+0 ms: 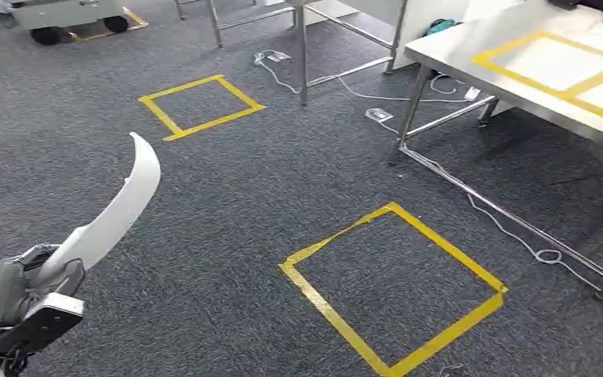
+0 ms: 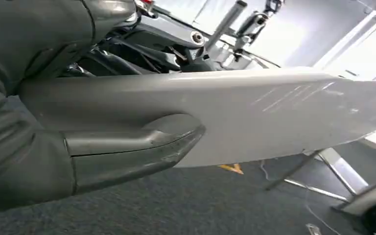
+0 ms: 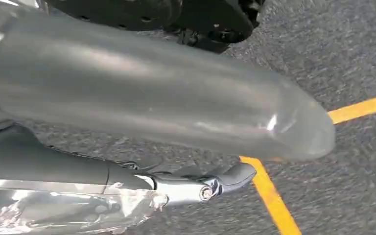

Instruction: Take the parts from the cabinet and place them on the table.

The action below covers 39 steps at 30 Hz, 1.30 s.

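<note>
Carrying step: our left hand (image 1: pixel 27 294) is gripping the white curved part (image 1: pixel 118 212) (right hand (image 3: pixel 142 122) unclear); next we are needing the bench (image 1: pixel 518 86).

The left robot hand (image 1: pixel 27 294) sits at the lower left of the head view, its grey thumb (image 2: pixel 132 149) pressed along a long white curved part (image 1: pixel 118 212) that it grips. The right robot hand (image 3: pixel 142 127) hangs with thick thumb outstretched, darker fingers (image 3: pixel 215 181) beneath, holding nothing.
</note>
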{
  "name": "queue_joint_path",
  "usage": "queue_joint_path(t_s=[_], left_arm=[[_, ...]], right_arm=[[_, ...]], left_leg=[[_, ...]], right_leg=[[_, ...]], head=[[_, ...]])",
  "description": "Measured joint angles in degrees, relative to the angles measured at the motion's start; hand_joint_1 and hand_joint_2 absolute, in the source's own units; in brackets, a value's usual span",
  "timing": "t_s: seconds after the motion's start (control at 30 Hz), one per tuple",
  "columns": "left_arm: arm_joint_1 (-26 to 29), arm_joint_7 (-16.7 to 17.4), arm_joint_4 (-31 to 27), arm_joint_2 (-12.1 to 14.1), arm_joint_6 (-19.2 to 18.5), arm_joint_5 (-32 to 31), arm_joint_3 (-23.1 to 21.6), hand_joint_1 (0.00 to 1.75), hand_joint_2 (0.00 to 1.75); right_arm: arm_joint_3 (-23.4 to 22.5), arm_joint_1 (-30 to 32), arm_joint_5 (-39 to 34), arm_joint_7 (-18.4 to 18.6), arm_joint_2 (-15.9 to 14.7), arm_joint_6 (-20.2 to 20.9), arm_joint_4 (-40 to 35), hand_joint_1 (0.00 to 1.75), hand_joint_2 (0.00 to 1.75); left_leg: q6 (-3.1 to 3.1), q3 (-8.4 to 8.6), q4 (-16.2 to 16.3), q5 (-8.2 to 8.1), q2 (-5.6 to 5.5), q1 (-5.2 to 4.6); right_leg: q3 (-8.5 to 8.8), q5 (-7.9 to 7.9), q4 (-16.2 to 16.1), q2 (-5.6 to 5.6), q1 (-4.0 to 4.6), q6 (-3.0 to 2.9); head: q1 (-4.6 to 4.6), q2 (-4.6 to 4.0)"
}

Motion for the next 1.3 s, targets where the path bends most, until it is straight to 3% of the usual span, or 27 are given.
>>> queue_joint_path(t_s=[0.1,0.27,0.3,0.33,0.37,0.4,0.47,0.5,0.53,0.57,0.63,0.67,0.7,0.73,0.77,0.83,0.87,0.9,0.93,1.0,1.03,1.07,1.1,1.17,1.2,1.23,1.3], left_arm=[[-0.6,0.3,0.0,0.0,-0.2,-0.5,-0.8,1.75,1.75],[-0.9,0.4,0.0,0.0,-0.2,-0.6,-1.2,1.75,1.75],[-1.0,0.5,0.0,0.0,-0.2,-0.6,-1.3,1.75,1.75],[-1.4,0.9,0.1,0.0,-0.4,-0.9,-1.7,1.75,1.75],[-1.8,1.9,0.3,0.0,-0.3,-1.4,-3.4,1.75,1.75],[-2.5,2.1,0.7,0.0,-0.3,-1.5,-4.4,1.75,1.75],[-2.8,2.2,1.0,-0.1,-0.3,-1.5,-5.2,1.75,1.75],[-3.1,2.3,1.1,0.0,-0.3,-1.5,-5.5,1.75,1.75],[-3.2,2.3,1.2,0.0,-0.3,-1.5,-5.6,1.75,1.75],[-3.4,2.3,1.2,0.0,-0.3,-1.5,-5.7,1.75,1.75],[-3.7,2.3,1.4,0.0,-0.3,-1.5,-6.1,1.75,1.75],[-3.9,2.3,1.5,-0.1,-0.3,-1.5,-6.4,1.75,1.75],[-4.1,2.4,1.5,0.0,-0.3,-1.6,-6.7,1.75,1.75],[-4.2,2.4,1.5,-0.1,-0.2,-1.6,-6.8,1.75,1.75],[-4.2,2.5,1.6,0.0,-0.2,-1.6,-6.9,1.75,1.75],[-3.9,2.9,1.8,0.2,-0.2,-1.6,-6.9,1.75,1.75],[-3.8,2.8,2.0,0.2,-0.2,-1.7,-6.9,1.75,1.75],[-3.7,2.7,2.2,0.2,-0.2,-1.7,-7.0,1.75,1.75],[-3.7,2.7,2.3,0.2,-0.2,-1.7,-7.0,1.75,1.75],[-3.8,2.7,2.3,0.2,-0.2,-1.7,-7.0,1.75,1.75],[-3.9,2.8,2.3,0.3,-0.3,-1.7,-7.0,1.75,1.75],[-4.0,2.9,2.3,0.3,-0.3,-1.7,-7.0,1.75,1.75],[-4.1,3.0,2.4,0.3,-0.4,-1.7,-7.1,1.75,1.75],[-4.2,3.0,2.4,0.3,-0.4,-1.7,-7.1,1.75,1.75],[-4.0,2.9,2.4,0.3,-0.4,-1.7,-7.1,1.75,1.75],[-4.1,2.9,2.4,0.3,-0.4,-1.7,-7.1,1.75,1.75],[-4.1,2.8,2.4,0.4,-0.5,-1.7,-7.1,1.75,1.75]], right_arm=[[-0.8,0.6,0.1,-0.1,0.0,-0.1,0.3,0.00,0.00],[-1.0,0.8,0.2,0.0,0.0,-0.1,0.3,0.00,0.00],[-1.1,0.8,0.2,0.0,0.0,-0.1,0.3,0.00,0.00],[-1.4,1.0,0.3,0.1,0.2,0.1,0.3,0.00,0.00],[-2.9,1.0,1.6,1.3,0.5,1.0,-0.5,0.00,0.00],[-3.9,1.3,2.0,1.5,0.6,1.1,-0.7,0.00,0.00],[-4.8,1.5,2.4,1.5,0.6,1.2,-0.8,0.00,0.00],[-5.2,1.4,2.8,1.5,0.6,1.2,-0.8,0.00,0.00],[-5.5,1.2,3.0,1.4,0.7,1.3,-0.8,0.00,0.00],[-5.8,1.0,3.2,1.2,0.8,1.4,-0.9,0.00,0.00],[-6.8,1.2,4.1,0.6,0.9,1.7,-0.8,0.00,0.00],[-7.5,1.1,4.8,0.2,1.0,2.0,-0.7,0.00,0.00],[-8.0,1.1,5.4,-0.2,1.1,2.1,-0.7,0.00,0.00],[-8.4,0.9,5.7,-0.4,1.2,2.1,-0.6,0.00,0.00],[-8.8,0.4,6.1,-0.6,1.2,2.2,-0.6,0.00,0.00],[-9.6,-0.1,6.6,-0.9,1.3,2.2,-0.3,0.00,0.00],[-9.9,-0.1,6.7,-1.0,1.3,2.3,-0.1,0.00,0.00],[-10.2,-0.1,6.9,-1.3,1.3,2.3,0.1,0.00,0.00],[-10.5,-0.1,7.1,-1.6,1.3,2.3,0.4,0.00,0.00],[-10.8,-0.3,7.8,-1.8,1.5,2.3,0.9,0.00,0.00],[-11.1,-0.4,8.0,-1.9,1.5,2.3,1.1,0.00,0.00],[-11.4,-0.8,8.4,-1.9,1.5,2.3,1.3,0.00,0.00],[-11.6,-0.9,8.6,-2.1,1.5,2.4,1.5,0.00,0.00],[-12.1,-0.9,8.9,-2.5,1.5,2.5,1.9,0.00,0.00],[-12.3,-0.9,9.2,-2.7,1.5,2.5,2.2,0.00,0.00],[-12.3,-1.1,9.4,-2.9,1.6,2.6,2.4,0.00,0.00],[-12.6,-1.8,9.5,-3.0,1.6,2.7,3.0,0.00,0.00]], left_leg=[[0.70,-0.06,-0.1,0.21,1.10,-0.32],[1.00,0.08,-0.6,0.39,1.64,-0.01],[1.13,0.11,-0.7,0.48,1.88,0.05],[1.40,0.21,-0.7,0.42,2.27,-0.02],[2.09,0.36,-0.7,0.07,4.89,-0.40],[2.04,0.69,-0.7,-0.28,6.38,-0.41],[1.74,1.47,-0.7,-0.87,7.69,-0.36],[1.43,2.02,-0.7,-1.25,8.31,-0.35],[1.04,2.21,-0.6,-1.58,8.83,-0.76],[0.78,2.21,-0.4,-1.73,9.18,-0.96],[0.58,2.61,-0.8,-1.79,10.05,-0.97],[0.14,2.93,-0.9,-2.03,10.57,-0.91],[-0.34,2.98,-0.6,-2.56,8.99,-0.61],[-0.36,2.20,1.3,-3.58,6.55,-0.55],[-0.41,-0.01,5.5,-5.55,5.18,-0.56],[-0.56,-5.71,15.2,-8.90,4.41,-0.55],[-0.54,-7.95,18.1,-8.96,4.34,-0.57],[-0.46,-8.45,17.6,-7.40,4.31,-0.56],[-0.34,-7.81,15.1,-4.79,4.30,-0.54],[-0.12,-4.07,5.6,1.50,4.22,-0.48],[-0.09,-2.83,2.2,2.72,3.97,-0.46],[0.08,-1.73,-0.1,1.17,3.85,-0.46],[0.43,-1.89,0.3,1.05,3.85,-0.56],[1.33,-1.53,0.0,0.57,3.88,-0.53],[1.60,-0.84,0.0,0.59,3.89,-0.37],[2.00,-0.23,-0.2,0.29,3.97,-0.38],[2.50,0.32,-0.2,-0.34,4.15,-0.57]], right_leg=[[-0.55,0.53,-0.8,1.28,-0.42,1.09],[-0.87,0.39,-0.6,1.26,-0.39,1.27],[-0.85,0.21,-0.4,0.58,-0.40,1.25],[-1.31,-0.63,0.6,-2.61,-0.01,1.40],[-8.69,-7.35,15.3,-6.63,-0.08,1.98],[-9.49,-6.11,16.6,-6.81,-0.09,2.19],[-4.74,-1.10,7.5,-7.79,-0.09,2.13],[-1.69,1.18,2.0,-9.47,-0.07,2.06],[-0.31,-0.01,0.3,-11.36,0.73,1.97],[-0.28,0.33,0.0,-10.41,0.45,1.13],[-0.60,0.04,0.2,-9.48,0.68,0.54],[-0.42,-0.05,0.0,-8.88,0.62,0.05],[0.03,0.07,-0.4,-8.44,0.19,-0.41],[0.24,-0.09,-0.4,-8.14,0.10,-0.73],[0.34,-0.20,-0.4,-7.68,0.00,-1.01],[0.58,-0.48,-0.4,-6.68,0.01,-1.38],[0.78,-0.70,-0.4,-6.28,0.03,-1.47],[1.10,-0.94,-0.4,-5.85,0.02,-1.45],[1.48,-1.18,-0.4,-5.47,-0.01,-1.36],[2.49,-1.85,-0.4,-4.72,-0.23,-0.89],[2.01,-2.19,-0.4,-4.51,-0.10,-0.48],[2.51,-2.89,0.1,-4.16,0.21,-0.10],[1.92,-2.88,-0.4,-4.17,0.15,0.17],[3.23,-2.73,-0.3,-4.27,0.19,0.85],[3.05,-3.32,-0.2,-4.57,0.13,1.05],[2.68,-4.13,1.4,-5.77,0.15,1.32],[-1.78,-6.67,9.3,-6.61,0.06,1.59]], head=[[0.02,0.00],[-0.13,0.00],[-0.09,0.00],[0.30,0.00],[0.65,0.00],[0.65,0.00],[0.65,0.00],[0.70,0.00],[0.74,0.00],[0.65,0.00],[0.52,0.00],[0.66,0.00],[0.55,0.00],[0.30,0.00],[0.15,0.00],[0.04,0.00],[0.00,0.00],[0.00,0.00],[0.00,0.00],[0.00,0.00],[-0.02,0.00],[-0.24,0.00],[0.00,0.00],[-0.04,0.00],[0.15,0.00],[0.35,-0.02],[0.41,-0.02]])
